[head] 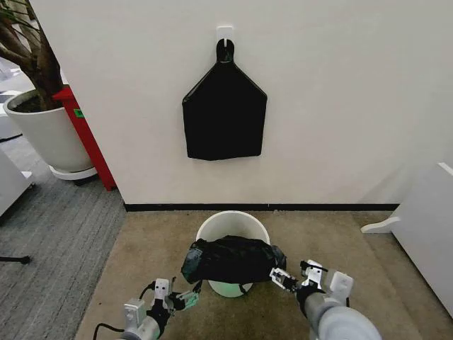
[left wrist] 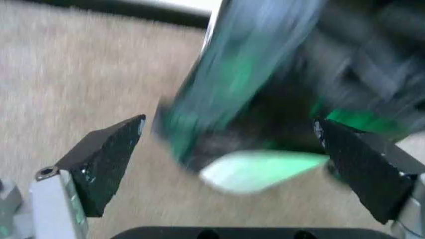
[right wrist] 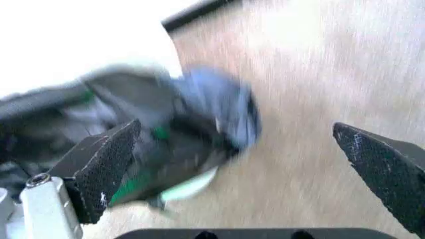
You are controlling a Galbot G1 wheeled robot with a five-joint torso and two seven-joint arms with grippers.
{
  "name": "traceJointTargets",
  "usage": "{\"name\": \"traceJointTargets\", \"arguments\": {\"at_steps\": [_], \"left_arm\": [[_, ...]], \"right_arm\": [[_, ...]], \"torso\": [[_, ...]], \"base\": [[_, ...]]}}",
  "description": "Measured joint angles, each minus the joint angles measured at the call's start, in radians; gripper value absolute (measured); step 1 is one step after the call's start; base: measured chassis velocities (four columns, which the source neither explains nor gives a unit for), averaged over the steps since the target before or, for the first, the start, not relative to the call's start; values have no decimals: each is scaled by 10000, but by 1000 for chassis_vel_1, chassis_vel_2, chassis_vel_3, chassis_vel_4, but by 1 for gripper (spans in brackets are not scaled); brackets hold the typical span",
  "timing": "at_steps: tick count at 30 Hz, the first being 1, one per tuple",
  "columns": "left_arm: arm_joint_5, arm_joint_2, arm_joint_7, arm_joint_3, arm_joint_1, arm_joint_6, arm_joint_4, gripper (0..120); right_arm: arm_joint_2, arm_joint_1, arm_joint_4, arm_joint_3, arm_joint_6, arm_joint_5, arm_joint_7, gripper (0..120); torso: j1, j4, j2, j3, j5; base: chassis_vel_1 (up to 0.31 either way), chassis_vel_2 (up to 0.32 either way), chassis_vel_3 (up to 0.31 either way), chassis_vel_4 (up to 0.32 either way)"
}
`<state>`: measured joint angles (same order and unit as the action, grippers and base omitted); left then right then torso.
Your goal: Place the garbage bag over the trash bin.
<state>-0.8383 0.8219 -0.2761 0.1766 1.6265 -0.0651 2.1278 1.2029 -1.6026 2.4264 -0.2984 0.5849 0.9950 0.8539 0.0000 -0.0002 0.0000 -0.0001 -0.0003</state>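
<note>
Limp, light, slippery garbage bag (head: 233, 259) drapes the trash bin (head: 231, 225) between the left claw (head: 185, 299) and right claw (head: 286, 278), both spread apart; pinch its loose side edges.

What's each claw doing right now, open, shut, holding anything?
Left claw: open, empty, beside the garbage bag draped over the trash bin.
Right claw: open, empty, at the bag's other side.
</note>
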Motion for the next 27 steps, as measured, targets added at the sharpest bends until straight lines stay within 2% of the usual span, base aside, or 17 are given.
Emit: {"name": "traceJointTargets", "arguments": {"at_steps": [3, 4, 7, 9, 10, 13, 14, 16, 17, 18, 21, 23, 27], "left_arm": [[-39, 106, 3, 1293, 455, -135, 912, 100], [-39, 106, 3, 1293, 455, -135, 912, 100], [-165, 256, 95, 2434, 1082, -308, 1799, 100], [-239, 441, 109, 3078, 1491, -503, 2358, 100], [-239, 441, 109, 3078, 1491, -503, 2358, 100], [-98, 796, 131, 3616, 1867, -765, 2885, 100], [9, 1064, 165, 3878, 2027, -909, 3117, 100], [116, 1397, 208, 4155, 2209, -1111, 3351, 100], [116, 1397, 208, 4155, 2209, -1111, 3351, 100], [303, 1720, 381, 4446, 2397, -1226, 3527, 100], [1211, 2441, 1230, 5011, 2813, -1265, 3698, 100], [1308, 2548, 1324, 5072, 2860, -1262, 3723, 100], [1994, 3092, 1729, 5214, 2969, -1191, 3784, 100]], "right_arm": [[-755, 451, 268, -329, -323, -1531, -1479, 100], [-755, 451, 268, -329, -323, -1531, -1479, 100], [-1583, 1199, 5, -721, -607, -2248, -3021, 100], [-2527, 1909, -517, -823, -675, -2577, -4176, 100], [-2527, 1909, -517, -823, -675, -2577, -4176, 100], [-3639, 3104, -1365, -566, -704, -2606, -5426, 100], [-4235, 3955, -1891, -314, -621, -2519, -6209, 100], [-4668, 4832, -2430, 8, -357, -2305, -6945, 100], [-4668, 4832, -2430, 8, -357, -2305, -6945, 100], [-4945, 5821, -2951, 575, 73, -2000, -7502, 100], [-5156, 8351, -3921, 2332, 1062, -990, -8056, 100], [-5150, 8795, -4125, 2681, 1215, -805, -8208, 100], [-4757, 11398, -5652, 5346, 1505, -254, -8952, 100]], "torso": [[0, -1, 0, 0, 4], [0, -1, 0, 0, 4], [0, 3, 0, 0, 7], [0, 0, 1, 1, 5], [0, 0, 1, 1, 5], [0, 3, 0, 2, 10], [0, 5, 0, 2, 6], [0, 3, 0, 2, 4], [0, 3, 0, 2, 4], [0, 2, 0, 2, 7], [0, 6, 0, 1, 6], [0, 6, 0, 2, 0], [0, 1, -1, 3, 5]], "base": [[0, 0, 0, 0], [0, 0, 0, 0], [0, 0, 0, 0], [0, 0, 0, 0], [0, 0, 0, 0], [0, 0, 0, 0], [0, 0, 0, 0], [0, 0, 0, 0], [0, 0, 0, 0], [0, 0, 0, 0], [0, 0, 0, 0], [0, 0, 0, 0], [0, 0, 0, 0]]}}
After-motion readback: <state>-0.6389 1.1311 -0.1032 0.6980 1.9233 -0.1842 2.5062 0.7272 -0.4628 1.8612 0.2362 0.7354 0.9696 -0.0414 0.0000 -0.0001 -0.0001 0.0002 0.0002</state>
